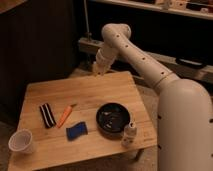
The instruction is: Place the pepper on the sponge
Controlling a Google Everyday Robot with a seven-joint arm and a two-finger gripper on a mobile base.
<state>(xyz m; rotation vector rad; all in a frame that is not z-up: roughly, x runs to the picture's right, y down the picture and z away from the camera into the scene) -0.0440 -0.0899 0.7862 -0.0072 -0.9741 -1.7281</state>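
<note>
Pepper lies on the table near the sponge, not on it, out of reach of the gripper hanging above the far edge, open or closed I cannot tell.

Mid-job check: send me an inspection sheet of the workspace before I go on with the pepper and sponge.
Surface: wooden table, whole top in view.
Job's things: orange pepper lies flat on the table, just up and left of the blue sponge, not on it.
Clutter: striped bar left of the pepper; black dish right of the sponge; shaker bottle at the dish's front right; white cup at the front left corner.
Grippers: end effector hangs over the table's far edge, well away from the pepper.
Cables: nothing seen.
Surroundings: dark cabinet behind the table on the left.
</note>
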